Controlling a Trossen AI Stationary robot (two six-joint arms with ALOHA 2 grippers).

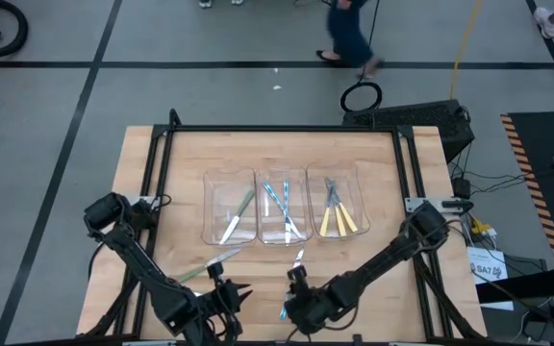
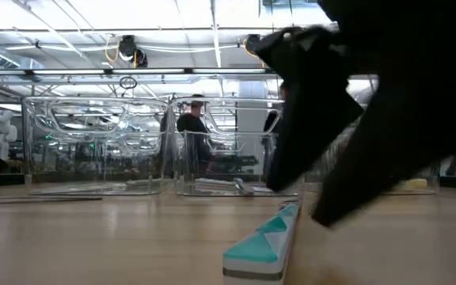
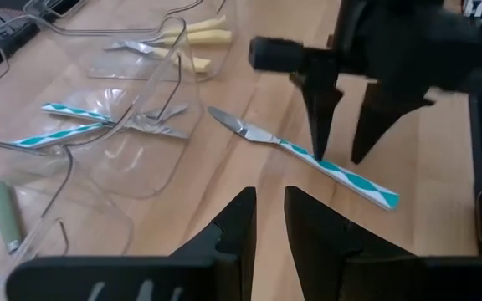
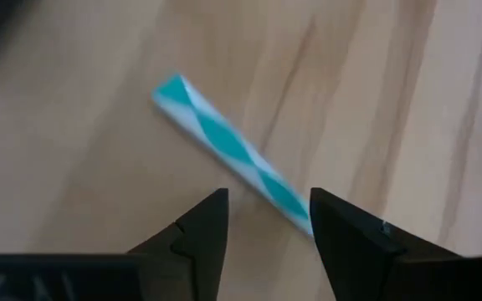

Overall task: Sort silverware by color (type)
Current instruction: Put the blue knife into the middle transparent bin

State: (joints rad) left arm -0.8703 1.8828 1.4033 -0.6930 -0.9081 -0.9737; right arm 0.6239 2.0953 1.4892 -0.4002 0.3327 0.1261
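Blue-handled and green-handled knives flat on table; rest of silverware (image 1: 285,210) in bins.

Three clear bins line up mid-table!
Wooden table (image 1: 147,192) centre frame, clear plastic bins (image 1: 230,207) mid-picture, a person (image 1: 349,34) walking along the top edge.

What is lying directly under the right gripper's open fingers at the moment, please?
Under the right gripper, a blue-handled knife lies flat on the table; the fingers straddle its patterned handle. Its blade points toward the bins. Whether the fingertips touch it cannot be seen.
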